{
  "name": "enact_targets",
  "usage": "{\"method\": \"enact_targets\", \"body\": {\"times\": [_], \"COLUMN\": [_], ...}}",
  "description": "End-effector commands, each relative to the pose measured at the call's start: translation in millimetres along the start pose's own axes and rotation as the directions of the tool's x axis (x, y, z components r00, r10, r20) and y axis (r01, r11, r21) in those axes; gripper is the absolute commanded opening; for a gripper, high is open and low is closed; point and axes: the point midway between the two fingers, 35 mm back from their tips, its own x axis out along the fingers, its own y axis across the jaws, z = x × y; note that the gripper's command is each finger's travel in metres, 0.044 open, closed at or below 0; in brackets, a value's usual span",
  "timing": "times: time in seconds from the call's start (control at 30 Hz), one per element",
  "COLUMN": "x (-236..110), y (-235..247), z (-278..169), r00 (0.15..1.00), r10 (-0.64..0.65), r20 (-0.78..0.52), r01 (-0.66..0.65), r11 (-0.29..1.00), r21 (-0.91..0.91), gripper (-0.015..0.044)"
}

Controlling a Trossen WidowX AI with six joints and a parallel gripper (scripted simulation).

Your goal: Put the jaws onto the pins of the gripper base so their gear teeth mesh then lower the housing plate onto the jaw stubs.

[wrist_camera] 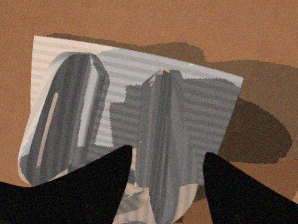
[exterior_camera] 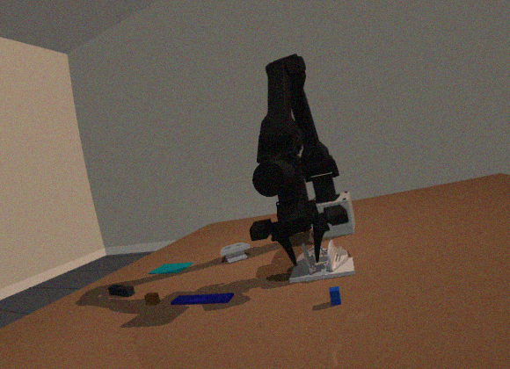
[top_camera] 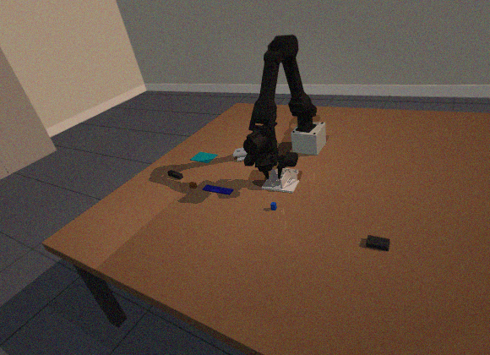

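Straddling one grey jaw (top_camera: 274,179) (exterior_camera: 309,258) (wrist_camera: 161,145), my pincer (top_camera: 273,179) (exterior_camera: 306,263) (wrist_camera: 168,156) stood with its fingers apart, low over the white gripper base (top_camera: 280,190) (exterior_camera: 340,274) (wrist_camera: 44,55). That jaw rose upright from the base; the other jaw (top_camera: 290,179) (exterior_camera: 336,256) (wrist_camera: 70,115) stood beside it on the base. I could not tell whether their teeth meshed. Seen from the top view, a small blue block (top_camera: 274,206) (exterior_camera: 335,296) was near, in front of the base; a dark blue bar (top_camera: 218,189) (exterior_camera: 202,299) lay left of it, and a pale grey part (top_camera: 239,153) (exterior_camera: 236,251), perhaps the housing plate, lay behind and left of it. My white pedestal (top_camera: 305,145) (exterior_camera: 350,214) stood behind the base. Farther left of the base were a brown piece (top_camera: 193,185) (exterior_camera: 152,298), a flat teal piece (top_camera: 204,157) (exterior_camera: 171,268) and a black bar (top_camera: 175,174) (exterior_camera: 121,290). Another black block (top_camera: 378,243) lay well apart, right and in front of the base.
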Motion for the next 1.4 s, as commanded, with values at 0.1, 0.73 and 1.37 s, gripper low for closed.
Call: {"method": "enact_targets", "body": {"times": [0.1, 0.73, 1.37], "x": [-1, -68, -66], "y": [0, 0, -38], "z": [0, 0, -7], "r00": [1.0, 1.0, 0.999], "r10": [0.0, 0.002, -0.029], "r20": [-0.001, 0.001, 0.023], "r01": [0.0, -0.002, 0.02], "r11": [1.0, 1.0, 0.947], "r21": [0.0, 0.0, 0.32], "gripper": [0.0224, 0.0224, 0.044]}}
